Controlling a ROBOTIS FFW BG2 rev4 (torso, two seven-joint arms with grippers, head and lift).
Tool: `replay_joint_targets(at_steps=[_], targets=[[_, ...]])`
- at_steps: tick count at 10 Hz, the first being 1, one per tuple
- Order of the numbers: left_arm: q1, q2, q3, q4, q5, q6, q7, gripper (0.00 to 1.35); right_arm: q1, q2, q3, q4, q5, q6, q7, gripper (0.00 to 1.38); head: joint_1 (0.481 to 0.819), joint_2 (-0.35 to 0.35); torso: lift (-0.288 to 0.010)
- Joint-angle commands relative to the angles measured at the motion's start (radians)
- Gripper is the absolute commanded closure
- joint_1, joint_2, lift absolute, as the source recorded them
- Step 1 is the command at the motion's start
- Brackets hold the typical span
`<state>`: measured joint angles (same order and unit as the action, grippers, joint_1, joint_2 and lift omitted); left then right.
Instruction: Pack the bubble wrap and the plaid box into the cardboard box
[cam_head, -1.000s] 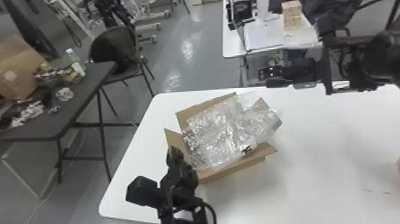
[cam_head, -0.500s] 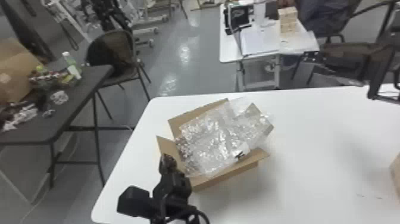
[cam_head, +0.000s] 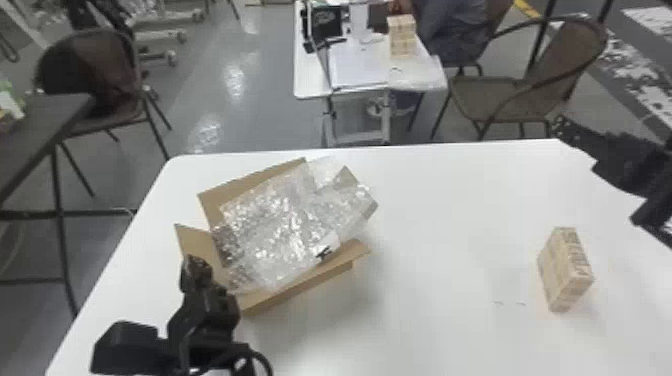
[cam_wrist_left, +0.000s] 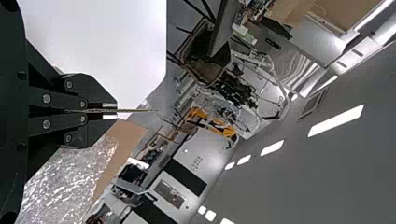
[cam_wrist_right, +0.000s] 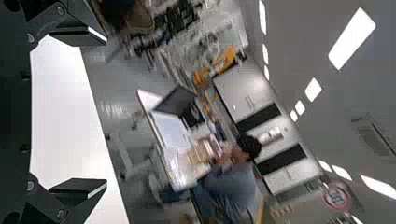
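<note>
"Swinging rightward since the earlier frame, the black, two-fingered right end effector (cam_head: 562, 127) is now hanging high above the white, flat tabletop (cam_head: 425, 310), fingers spread."

"What's the open brown cardboard box (cam_head: 307, 281) holding?"

"Clear, crinkled plastic bubble wrap (cam_head: 280, 225) is bulging over its rim. The black left end effector (cam_head: 194, 262) is pinching a flap (cam_head: 192, 242)."

"And the pale beige, patterned, rectangular plaid box (cam_head: 565, 272)?"

"Standing upright, right of the carton."
</note>
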<state>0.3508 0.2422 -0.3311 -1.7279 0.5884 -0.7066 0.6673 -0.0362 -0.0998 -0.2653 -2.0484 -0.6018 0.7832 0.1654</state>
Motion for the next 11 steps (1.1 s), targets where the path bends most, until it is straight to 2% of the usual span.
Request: replay_joint_targets(at_steps=[1, 2, 3, 5, 7, 11], targets=[[0.008, 0.002, 0.003, 0.001, 0.005, -0.016, 0.0, 1.21, 0.196, 0.094, -0.018, -0.156, 0.244, -0.113, -0.015, 0.21, 0.695, 0.082, -0.102], [0.014, 0.002, 0.006, 0.001, 0.005, -0.028, 0.0, 1.21, 0.299, 0.101, -0.02, -0.171, 0.362, -0.22, -0.014, 0.21, 0.695, 0.05, -0.102], [0.02, 0.002, 0.007, 0.001, 0.007, -0.034, 0.002, 1.21, 0.377, 0.101, -0.018, -0.134, 0.392, -0.329, -0.014, 0.21, 0.695, 0.021, -0.102], [0.03, 0.002, 0.011, 0.001, 0.007, -0.05, 0.008, 1.21, 0.453, 0.101, 0.023, -0.021, 0.356, -0.484, -0.009, 0.21, 0.695, -0.005, -0.102], [0.033, 0.002, 0.009, 0.001, 0.008, -0.051, 0.008, 1.21, 0.45, 0.101, 0.052, 0.094, 0.362, -0.552, 0.066, 0.22, 0.695, 0.019, -0.102], [0.036, 0.0, 0.009, 0.001, 0.013, -0.054, 0.008, 1.21, 0.417, 0.101, 0.089, 0.203, 0.404, -0.619, 0.072, 0.28, 0.695, 0.063, -0.102]])
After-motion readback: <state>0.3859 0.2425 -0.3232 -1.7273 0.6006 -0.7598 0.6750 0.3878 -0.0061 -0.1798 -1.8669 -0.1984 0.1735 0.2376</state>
